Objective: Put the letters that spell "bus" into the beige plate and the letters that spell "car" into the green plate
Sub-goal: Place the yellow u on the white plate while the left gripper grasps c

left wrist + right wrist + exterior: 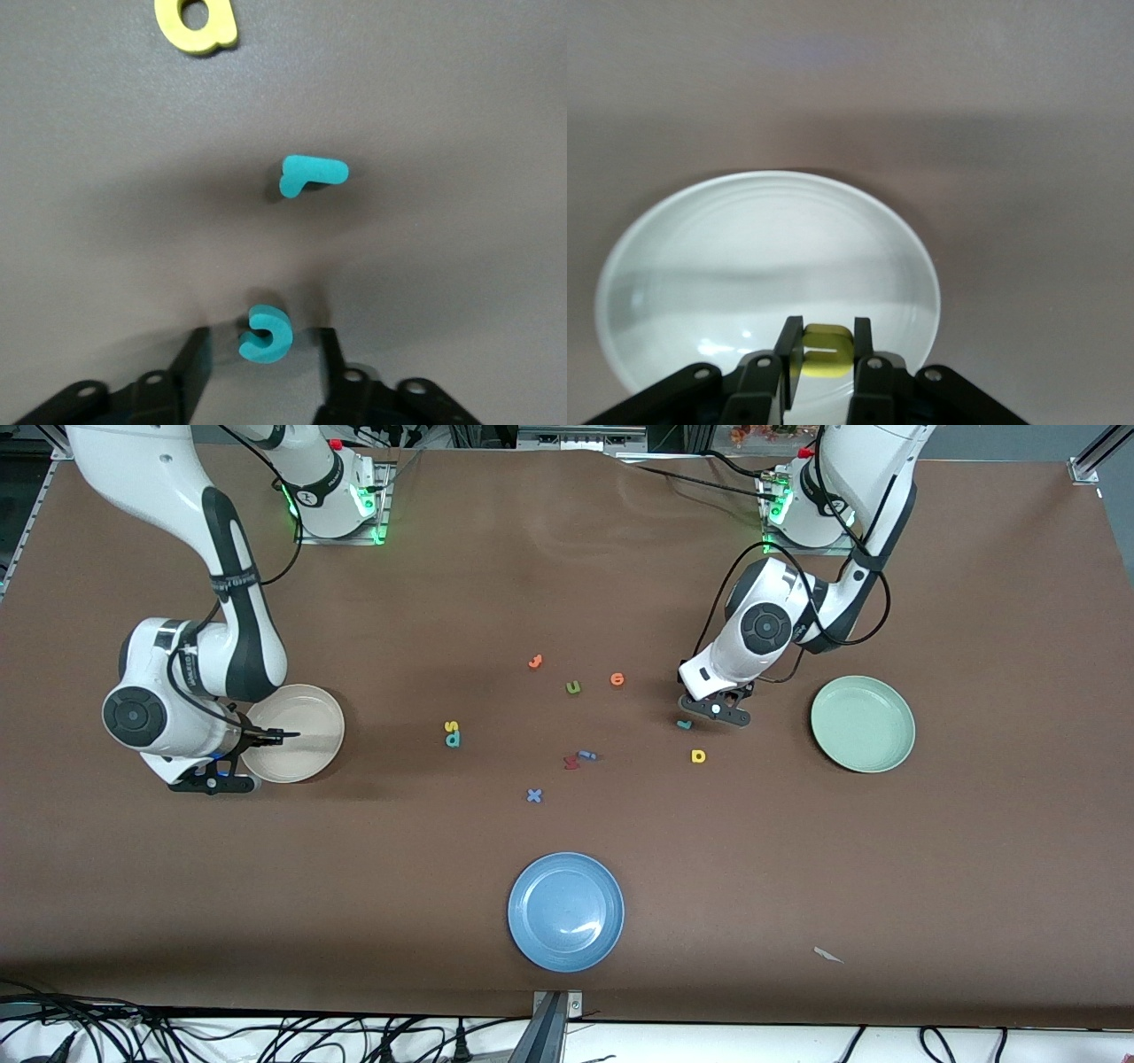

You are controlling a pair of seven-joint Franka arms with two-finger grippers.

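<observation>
My right gripper [280, 735] [827, 343] is shut on the yellow "u" [828, 351] just above the beige plate [306, 717] [744, 248]. Low over the table, my left gripper [714, 710] [264, 343] is open. The teal "c" [266, 334] lies between its fingers with a gap on each side. Close by lie the teal "r" [684, 724] [312, 174] and the yellow "a" [698, 755] [197, 25]. Toward the left arm's end of the table sits the green plate [862, 723]. The yellow-green "s" [451, 727] and the teal "b" [453, 740] touch each other mid-table.
An olive "u" [573, 687] and two orange letters [534, 662] [617, 679] lie mid-table. Nearer the camera are a red letter [571, 762], a small blue letter [587, 755] and a blue "x" [533, 795]. A blue plate [565, 911] sits near the front edge.
</observation>
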